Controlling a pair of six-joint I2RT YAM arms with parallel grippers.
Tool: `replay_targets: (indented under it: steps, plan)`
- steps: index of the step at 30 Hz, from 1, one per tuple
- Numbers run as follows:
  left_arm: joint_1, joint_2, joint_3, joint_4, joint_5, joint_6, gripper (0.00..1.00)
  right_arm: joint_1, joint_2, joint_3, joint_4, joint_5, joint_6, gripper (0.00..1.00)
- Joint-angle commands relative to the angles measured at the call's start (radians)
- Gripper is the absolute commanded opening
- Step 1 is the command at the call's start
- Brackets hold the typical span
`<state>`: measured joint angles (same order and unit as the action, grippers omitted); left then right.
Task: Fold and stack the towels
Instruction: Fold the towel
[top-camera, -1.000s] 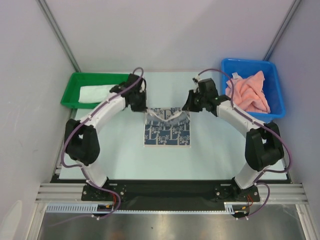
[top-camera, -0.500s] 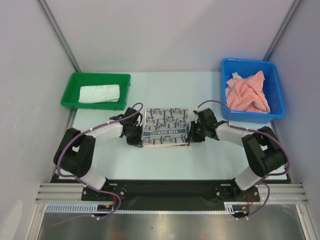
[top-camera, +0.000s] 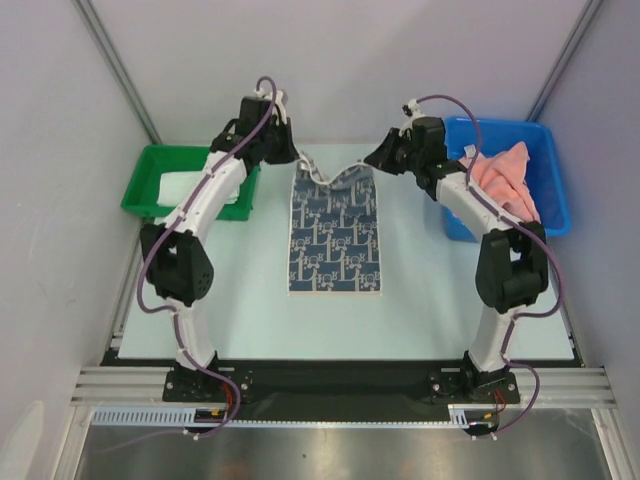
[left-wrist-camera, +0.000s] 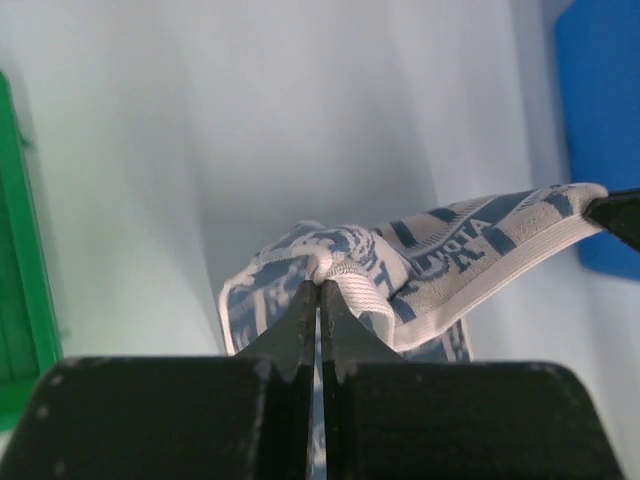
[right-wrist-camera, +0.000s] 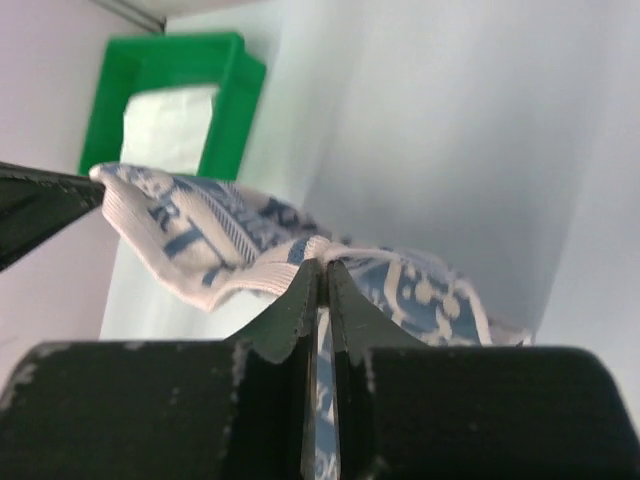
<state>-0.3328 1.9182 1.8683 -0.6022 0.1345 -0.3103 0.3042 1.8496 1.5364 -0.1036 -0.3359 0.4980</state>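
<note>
The table (top-camera: 200, 300) carries a green tray (top-camera: 134, 190) far left, a blue bin (top-camera: 500, 123) far right, and a patterned towel (top-camera: 335, 245) between.

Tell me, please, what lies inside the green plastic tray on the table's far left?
A folded white cloth towel lies in the green plastic tray. The left arm crosses above its right half, so whatever lies there, and anything beneath the towel, is hidden.
</note>
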Motion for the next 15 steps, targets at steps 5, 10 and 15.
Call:
replay_targets:
  steps: [5, 10, 15]
  plan:
    - [0.078, 0.22, 0.207, 0.03, 0.088, 0.051, 0.0, -0.056, 0.246, 0.198, 0.218, -0.114, 0.031, 0.0]
    - [0.097, 0.275, 0.212, 0.042, 0.12, 0.057, 0.0, -0.082, 0.359, 0.304, 0.167, -0.161, 0.027, 0.0]
    - [0.097, 0.278, 0.193, -0.076, 0.134, 0.062, 0.0, -0.08, 0.327, 0.255, 0.023, -0.149, -0.009, 0.0]
